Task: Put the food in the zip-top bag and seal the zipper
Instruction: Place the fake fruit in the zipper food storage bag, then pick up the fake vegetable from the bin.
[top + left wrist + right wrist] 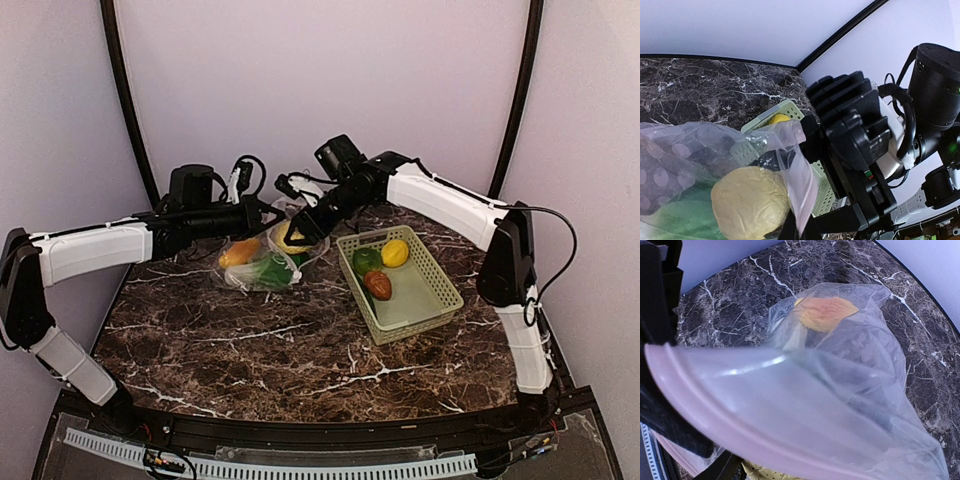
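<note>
While left gripper (pixel 268 214) clamps zip-top bag (pixel 255 272), right gripper (pixel 300 233) at zipper (pixel 715 406), grip unclear, basket (pixel 415 296) just beside

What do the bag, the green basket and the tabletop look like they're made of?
The zip-top bag: thin clear soft plastic, glossy; it creases and shows food through. The basket: probably rigid moulded plastic, matte pale green lattice. The tabletop: dark marble look with white veins, possibly laminate.
</note>
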### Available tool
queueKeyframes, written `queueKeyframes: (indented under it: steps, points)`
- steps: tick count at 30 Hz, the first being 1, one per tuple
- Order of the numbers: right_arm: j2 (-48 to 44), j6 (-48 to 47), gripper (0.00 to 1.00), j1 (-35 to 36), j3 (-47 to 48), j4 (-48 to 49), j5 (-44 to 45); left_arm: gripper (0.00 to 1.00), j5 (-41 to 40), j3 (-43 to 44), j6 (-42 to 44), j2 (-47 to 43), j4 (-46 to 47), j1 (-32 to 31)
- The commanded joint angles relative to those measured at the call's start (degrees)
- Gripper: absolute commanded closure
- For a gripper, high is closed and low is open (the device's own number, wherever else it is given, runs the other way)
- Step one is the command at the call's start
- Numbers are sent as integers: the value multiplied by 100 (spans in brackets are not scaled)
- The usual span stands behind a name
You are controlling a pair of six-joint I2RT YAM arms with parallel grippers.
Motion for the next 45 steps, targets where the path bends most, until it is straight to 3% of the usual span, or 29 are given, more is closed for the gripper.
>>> queueKeyframes:
  steps: [1,9,16,19,23,26,28,31,33,37,45]
  points:
    - [338,70,42,113,648,253,399,99,398,-216,-471,-75,565,268]
    - [116,-202,19,275,770,559,32,99,557,-417,-694,-159,765,552]
    - [-923,-531,13,278,-117,547,-860,99,607,-477,-700,-264,733,699]
    - [-1398,-865,12,263,-524,503,-508,99,699,-523,-883,-310,833,987]
    - [-2108,-1176,2,26,-1423,748,101,99,666,-394,-802,-352,487,1291]
    - [-2449,-1123,1,-424,-1992,796,-29,99,877,32,-354,-427,-62,1332]
    - [-2674,-1092,1,-751,-2459,937,-56,99,457,302,173,-574,-699,1343]
    - [-2800,-1554,1,-1059,-3122,970,139,99,196,109,92,-428,-863,1352]
    - [-2795,-1802,5,-1082,-3615,917,388,99,539,354,0,70,-1203,1353]
    - [-2801,-1695,14,-1201,-4145,872,277,99,1089,461,-159,365,-1090,1346]
    - [-2629,-1444,18,-1423,-4578,901,96,99,743,619,589,259,-1435,1258]
